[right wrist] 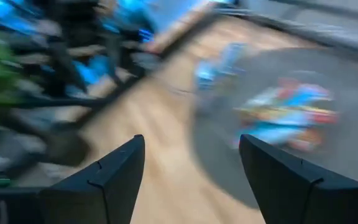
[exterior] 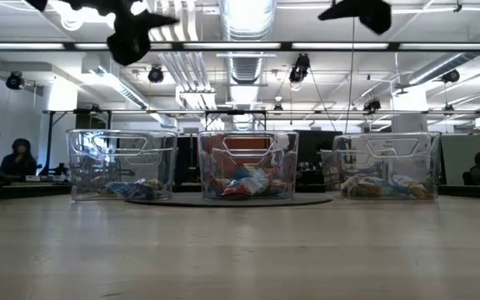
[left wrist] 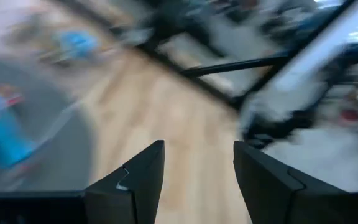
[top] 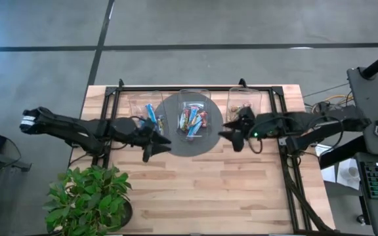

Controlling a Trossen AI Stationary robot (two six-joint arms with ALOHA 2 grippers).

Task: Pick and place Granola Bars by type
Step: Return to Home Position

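Observation:
Three clear bins stand in a row at the table's far side. The middle bin (top: 193, 118) sits on a grey round mat and holds mixed blue and multicoloured granola bars (top: 192, 121). The left bin (top: 146, 110) holds blue bars (top: 153, 117); the right bin (top: 244, 103) holds brownish bars (top: 243, 103). My left gripper (top: 155, 145) hovers open above the mat's left edge, holding nothing (left wrist: 197, 168). My right gripper (top: 231, 134) hovers open at the mat's right edge, also holding nothing (right wrist: 191, 168). Both are high above the table in the low view.
A potted plant (top: 87, 196) stands at the table's near left corner. Black frame rails (top: 284, 151) run along the table's left, right and far sides. Bare wood (top: 202, 190) spreads across the near half. People sit in the room beyond.

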